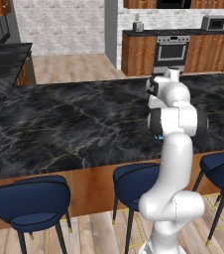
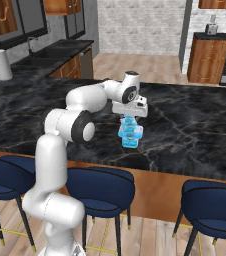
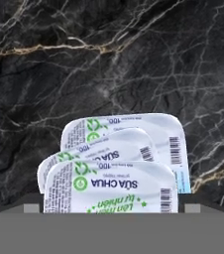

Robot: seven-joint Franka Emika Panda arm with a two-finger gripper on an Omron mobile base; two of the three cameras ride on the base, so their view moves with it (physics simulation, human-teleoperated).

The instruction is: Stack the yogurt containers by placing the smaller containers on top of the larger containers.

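Note:
Three light-blue yogurt tubs with white lids stand in one pile near the front edge of the black marble counter (image 2: 195, 125). The biggest tub (image 2: 131, 142) is at the bottom, the middling one (image 2: 129, 132) sits on it, and the tiny one (image 2: 129, 121) is on top. My gripper (image 2: 129, 123) points straight down over the pile, its fingers hugging the tiny tub's sides. In the hand view the tiny tub's lid (image 3: 109, 188) is nearest, the middling lid (image 3: 104, 149) behind it and the biggest lid (image 3: 148, 129) farthest. In the left base view my arm hides all but a blue sliver of the pile (image 1: 159, 137).
Blue bar stools (image 2: 100, 187) line the counter's near side below its edge. A paper towel roll (image 2: 3, 64) stands on the back counter at the far left. Dark marble spreads on all sides of the pile.

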